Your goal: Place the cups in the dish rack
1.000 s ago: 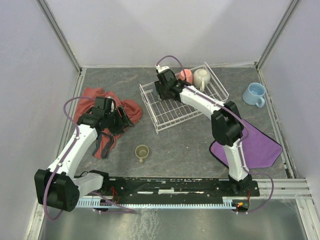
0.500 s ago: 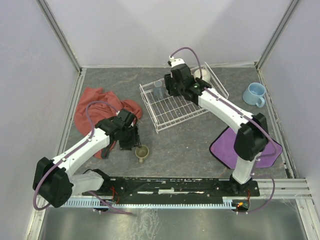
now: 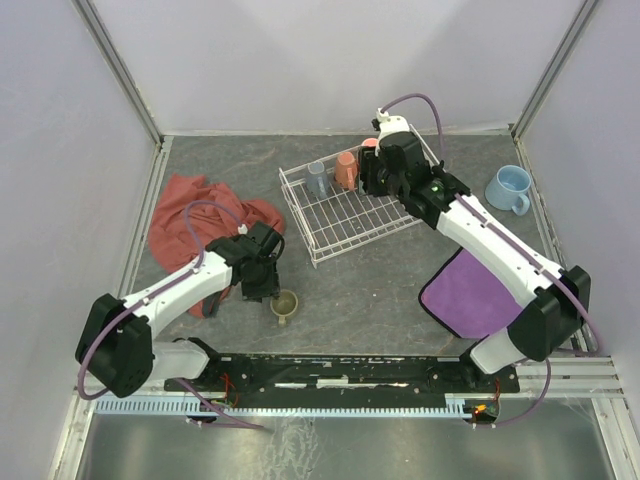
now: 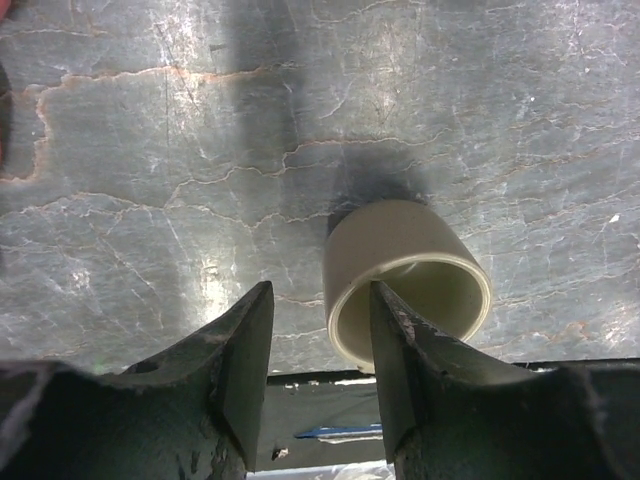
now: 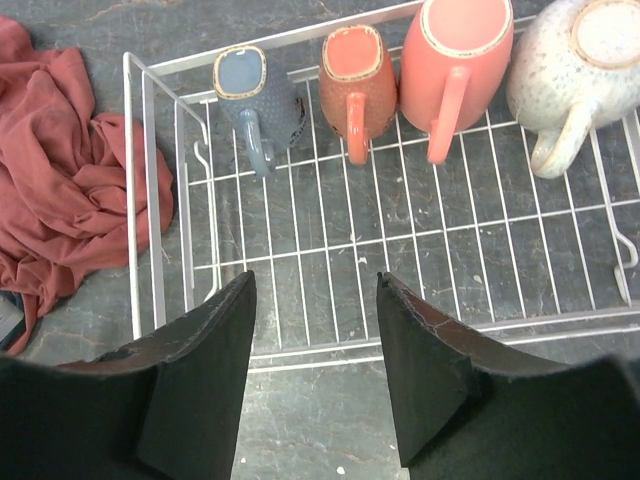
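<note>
The small olive-green cup (image 3: 284, 303) stands on the table in front of the left arm. In the left wrist view my open left gripper (image 4: 320, 290) straddles the left wall of the olive-green cup (image 4: 405, 275), one finger over its mouth and one outside. The white wire dish rack (image 3: 345, 225) holds the grey-blue mug (image 5: 255, 95), a small orange mug (image 5: 358, 75), a taller salmon mug (image 5: 455, 50) and the cream mug (image 5: 575, 60) along its far side. My right gripper (image 5: 315, 280) hangs open and empty above the rack. The larger light blue cup (image 3: 508, 188) stands at the far right.
A crumpled red cloth (image 3: 200, 215) lies left of the rack, beside the left arm. A purple cloth (image 3: 480, 290) lies flat at the right, partly under the right arm. Pale walls enclose the table on three sides.
My left gripper has moved from the red cloth down to the olive-green cup. My right arm has swung right along the rack, and the grey-blue and small orange mugs now show in it.
</note>
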`<move>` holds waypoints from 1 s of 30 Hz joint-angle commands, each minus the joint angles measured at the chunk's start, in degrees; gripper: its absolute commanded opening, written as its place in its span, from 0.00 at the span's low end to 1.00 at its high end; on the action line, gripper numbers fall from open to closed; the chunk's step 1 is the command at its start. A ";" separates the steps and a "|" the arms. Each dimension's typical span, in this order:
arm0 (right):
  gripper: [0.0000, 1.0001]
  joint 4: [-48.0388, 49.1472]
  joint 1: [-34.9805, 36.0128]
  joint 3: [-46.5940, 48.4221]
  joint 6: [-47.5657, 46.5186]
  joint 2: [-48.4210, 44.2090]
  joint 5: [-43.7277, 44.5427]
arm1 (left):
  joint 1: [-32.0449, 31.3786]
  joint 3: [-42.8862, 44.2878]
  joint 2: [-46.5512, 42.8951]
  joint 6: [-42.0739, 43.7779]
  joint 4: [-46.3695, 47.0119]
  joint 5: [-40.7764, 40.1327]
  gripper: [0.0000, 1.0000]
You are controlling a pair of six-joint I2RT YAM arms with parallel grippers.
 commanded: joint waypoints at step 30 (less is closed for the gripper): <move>0.64 -15.84 -4.95 0.85 14.57 -7.91 -31.51 | 2.39 9.59 -9.12 -6.45 8.16 7.99 0.03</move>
